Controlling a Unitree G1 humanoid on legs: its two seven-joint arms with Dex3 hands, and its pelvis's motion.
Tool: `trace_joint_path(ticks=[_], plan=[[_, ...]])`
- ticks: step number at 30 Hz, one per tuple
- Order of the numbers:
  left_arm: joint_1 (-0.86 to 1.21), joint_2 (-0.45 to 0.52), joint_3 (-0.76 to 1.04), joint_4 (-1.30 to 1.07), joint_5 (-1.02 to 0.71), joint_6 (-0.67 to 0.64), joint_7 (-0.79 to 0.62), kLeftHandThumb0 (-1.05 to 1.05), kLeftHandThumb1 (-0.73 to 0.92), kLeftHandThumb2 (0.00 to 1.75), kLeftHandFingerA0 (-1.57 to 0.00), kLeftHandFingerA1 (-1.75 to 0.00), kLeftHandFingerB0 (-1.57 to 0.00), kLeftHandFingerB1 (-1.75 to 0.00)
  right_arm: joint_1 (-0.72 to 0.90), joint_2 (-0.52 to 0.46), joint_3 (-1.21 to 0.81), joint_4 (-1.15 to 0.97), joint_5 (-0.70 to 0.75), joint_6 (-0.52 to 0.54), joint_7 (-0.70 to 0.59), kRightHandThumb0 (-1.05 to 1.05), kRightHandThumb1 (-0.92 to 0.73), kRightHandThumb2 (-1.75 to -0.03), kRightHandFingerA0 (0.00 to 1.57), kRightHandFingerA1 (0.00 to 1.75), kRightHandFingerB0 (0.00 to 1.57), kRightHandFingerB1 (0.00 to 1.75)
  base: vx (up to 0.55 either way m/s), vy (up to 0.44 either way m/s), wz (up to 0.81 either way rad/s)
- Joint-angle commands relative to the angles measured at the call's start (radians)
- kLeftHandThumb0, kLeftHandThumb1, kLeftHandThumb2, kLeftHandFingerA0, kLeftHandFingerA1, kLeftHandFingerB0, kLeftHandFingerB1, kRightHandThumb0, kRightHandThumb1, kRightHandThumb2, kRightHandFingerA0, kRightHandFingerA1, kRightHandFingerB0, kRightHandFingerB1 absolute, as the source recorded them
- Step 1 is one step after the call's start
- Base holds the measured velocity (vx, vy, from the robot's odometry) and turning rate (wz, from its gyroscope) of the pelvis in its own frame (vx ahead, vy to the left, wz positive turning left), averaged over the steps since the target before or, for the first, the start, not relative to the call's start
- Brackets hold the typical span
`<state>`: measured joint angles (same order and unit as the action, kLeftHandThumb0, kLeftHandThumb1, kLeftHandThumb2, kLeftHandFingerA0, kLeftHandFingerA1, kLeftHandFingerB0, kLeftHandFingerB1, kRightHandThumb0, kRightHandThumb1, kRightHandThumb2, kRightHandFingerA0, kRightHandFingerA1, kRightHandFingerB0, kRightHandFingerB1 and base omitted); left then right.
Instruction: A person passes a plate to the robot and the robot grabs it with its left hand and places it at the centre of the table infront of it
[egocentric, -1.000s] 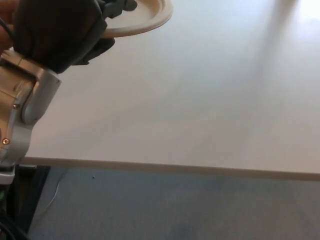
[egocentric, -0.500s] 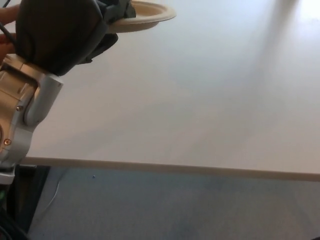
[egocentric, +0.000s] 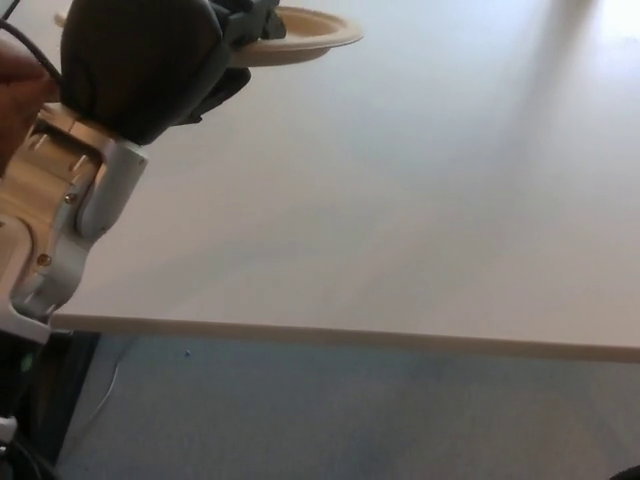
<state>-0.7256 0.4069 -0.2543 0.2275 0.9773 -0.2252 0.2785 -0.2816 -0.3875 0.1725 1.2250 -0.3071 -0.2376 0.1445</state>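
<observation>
A cream plate (egocentric: 305, 36) hangs above the far left of the white table (egocentric: 400, 200), held nearly level. My left hand (egocentric: 150, 65) is shut on its near rim, with fingers (egocentric: 255, 22) over the top and the thumb under it. Most of the plate's left part is hidden behind the hand. A bit of my right hand shows at the bottom right corner.
A person's hand (egocentric: 22, 95) shows at the left edge behind my left wrist. The table's front edge (egocentric: 350, 338) runs across the lower picture, with grey floor (egocentric: 350, 420) below it.
My left hand has moved rightward with the plate, and the plate has dropped lower in the picture and levelled out. The person's hand now shows more at the left.
</observation>
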Motion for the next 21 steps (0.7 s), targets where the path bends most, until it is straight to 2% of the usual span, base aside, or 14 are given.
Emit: trace_joint_path(ticks=[1,2,3,4,8,12,13,14,15,18,21], plan=[[-0.045,-0.026,-0.062,0.156,0.023,-0.01,0.095,-0.25,0.63,0.59,-0.95,-1.42,-0.83,-0.64,-0.003,-0.017,0.002,0.0,-0.005,0.015,-0.006,-0.76,-0.86,-0.66,0.41,0.59,0.37,0.47,0.0,0.0,0.0],[-0.053,-0.031,-0.075,0.183,0.026,-0.008,0.101,-0.25,0.63,0.59,-0.95,-1.42,-0.83,-0.64,-0.002,-0.017,0.002,-0.002,-0.004,0.017,-0.006,-0.76,-0.86,-0.66,0.41,0.59,0.37,0.47,0.0,0.0,0.0],[-0.062,-0.04,-0.087,0.211,0.022,-0.002,0.092,-0.26,0.65,0.6,-0.91,-1.48,-0.81,-0.71,-0.003,-0.019,-0.001,-0.003,-0.001,0.012,-0.004,-0.76,-0.85,-0.65,0.4,0.58,0.37,0.47,0.0,0.0,0.0],[-0.072,-0.051,-0.105,0.251,0.023,0.001,0.107,-0.27,0.6,0.58,-0.96,-1.42,-0.87,-0.54,-0.004,-0.019,-0.002,-0.004,0.0,0.011,-0.002,-0.76,-0.85,-0.65,0.39,0.58,0.37,0.47,0.0,0.0,0.0],[-0.108,-0.079,-0.163,0.379,0.024,-0.005,0.135,-0.28,0.63,0.61,-0.95,-1.44,-0.79,-0.51,-0.012,-0.018,-0.001,-0.004,0.0,0.02,0.004,-0.78,-0.81,-0.69,0.38,0.58,0.34,0.46,0.0,0.0,0.0],[-0.131,-0.102,-0.211,0.464,0.031,0.003,0.159,-0.3,0.62,0.61,-0.94,-1.42,-0.83,-0.5,-0.013,-0.019,0.0,-0.005,0.0,0.013,0.009,-0.75,-0.85,-0.65,0.39,0.56,0.37,0.46,0.0,0.0,0.0],[-0.142,-0.118,-0.232,0.505,0.033,0.006,0.161,-0.41,0.53,0.77,-1.02,-1.31,-0.75,-0.6,-0.018,-0.017,-0.003,-0.001,0.003,0.014,0.011,-0.74,-0.85,-0.65,0.4,0.55,0.37,0.46,0.0,0.0,0.0],[-0.145,-0.12,-0.238,0.514,0.031,0.006,0.164,-0.41,0.53,0.77,-1.02,-1.31,-0.75,-0.6,-0.019,-0.016,-0.003,-0.001,0.003,0.014,0.011,-0.74,-0.85,-0.65,0.4,0.55,0.37,0.46,0.0,0.0,0.0],[-0.156,-0.136,-0.258,0.559,0.034,0.003,0.186,-0.29,0.62,0.58,-0.97,-1.41,-0.83,-0.51,-0.023,-0.015,-0.002,0.0,0.003,0.018,0.014,-0.75,-0.85,-0.63,0.41,0.56,0.37,0.45,0.0,0.0,0.0],[-0.167,-0.161,-0.301,0.623,0.047,0.024,0.193,-0.29,0.62,0.61,-0.93,-1.43,-0.79,-0.48,-0.027,-0.017,0.009,-0.004,-0.009,0.014,0.012,-0.75,-0.85,-0.65,0.41,0.57,0.38,0.46,0.0,0.0,0.0],[-0.173,-0.177,-0.33,0.65,0.047,0.033,0.187,-0.27,0.62,0.6,-0.93,-1.38,-0.8,-0.48,-0.032,-0.016,0.013,-0.001,-0.011,0.014,0.01,-0.76,-0.86,-0.63,0.41,0.58,0.37,0.46,0.0,0.0,0.0]])
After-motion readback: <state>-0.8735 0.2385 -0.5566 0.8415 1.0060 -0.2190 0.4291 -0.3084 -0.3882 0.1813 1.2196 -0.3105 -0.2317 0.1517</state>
